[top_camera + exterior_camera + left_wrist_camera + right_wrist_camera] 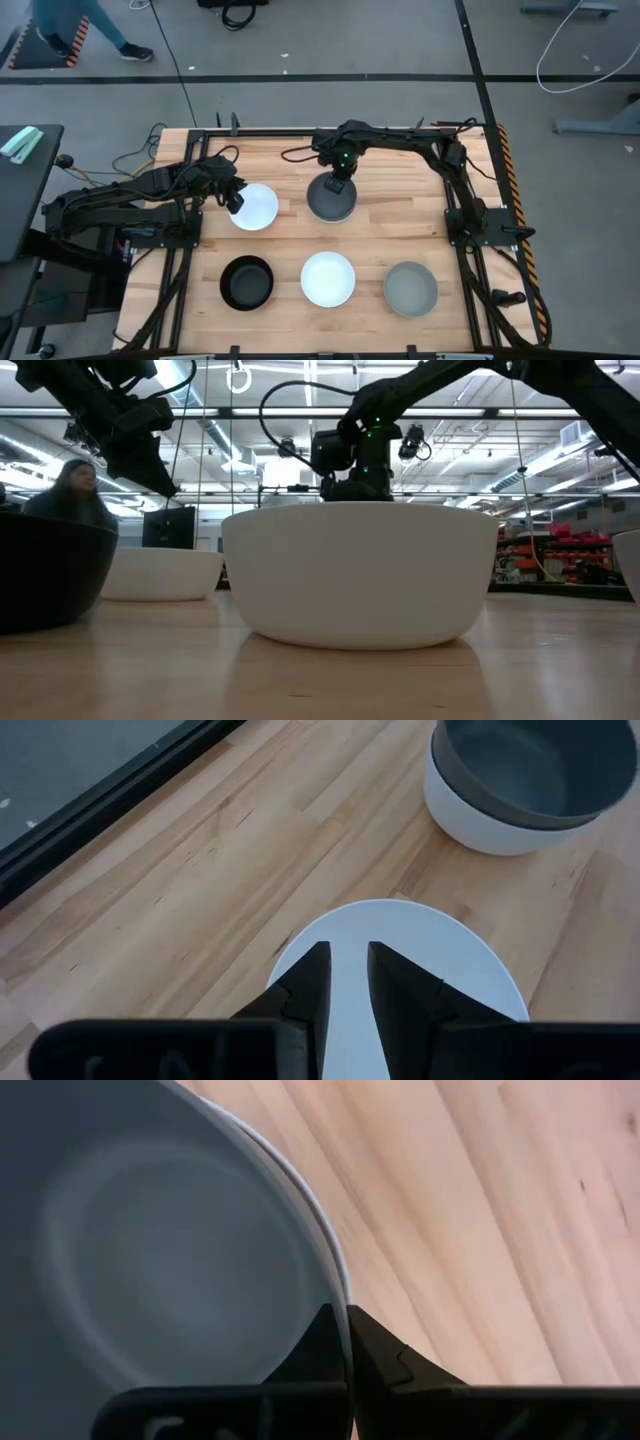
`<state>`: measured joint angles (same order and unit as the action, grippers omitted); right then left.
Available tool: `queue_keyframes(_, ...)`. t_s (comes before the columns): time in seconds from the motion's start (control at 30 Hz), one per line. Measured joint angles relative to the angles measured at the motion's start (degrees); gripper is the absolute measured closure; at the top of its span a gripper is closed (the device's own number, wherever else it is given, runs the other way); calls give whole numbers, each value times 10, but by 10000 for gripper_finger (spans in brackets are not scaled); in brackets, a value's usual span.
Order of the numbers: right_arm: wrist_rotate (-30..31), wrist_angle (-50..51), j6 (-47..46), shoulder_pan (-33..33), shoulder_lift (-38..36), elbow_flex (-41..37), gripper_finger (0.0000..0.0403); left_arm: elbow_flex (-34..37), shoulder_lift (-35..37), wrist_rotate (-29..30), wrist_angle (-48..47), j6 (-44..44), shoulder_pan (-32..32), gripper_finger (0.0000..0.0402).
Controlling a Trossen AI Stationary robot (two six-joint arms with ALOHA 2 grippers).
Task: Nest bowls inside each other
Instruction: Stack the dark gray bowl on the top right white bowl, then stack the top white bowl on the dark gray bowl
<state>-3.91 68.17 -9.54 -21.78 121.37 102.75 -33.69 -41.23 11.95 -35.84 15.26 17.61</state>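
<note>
**A:** why's the right gripper parked on that dark grey bowl?

**B:** It's clenched on the rim, wall pinched between the jaws, bowl body off to one side of them. That grey one already sits inside a white bowl, so I'd guess it's just seating the nest.

**A:** and the left gripper?

**B:** Jaws slightly apart, gripping nothing. It hovers over the edge of another white bowl, rim right under the gap, probably lining up a pinch.

**A:** rest?

**B:** Black bowl, third white bowl and light grey bowl are well apart from both jaws, un-nested.
</note>
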Motion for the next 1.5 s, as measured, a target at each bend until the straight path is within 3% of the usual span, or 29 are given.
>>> queue_keyframes(0.33,-23,-5,6,3,3,-1,398,0,0,0,0,5,0,328)
queue_keyframes(0.87,-22,-5,-19,3,-42,-2,330,0,0,0,0,6,0,327)
queue_keyframes(1.2,-21,-4,-9,20,-85,-2,334,0,-6,-1,0,21,0,327)
queue_keyframes(1.5,-20,34,-20,31,-86,-2,339,0,-75,-37,-7,36,29,316)
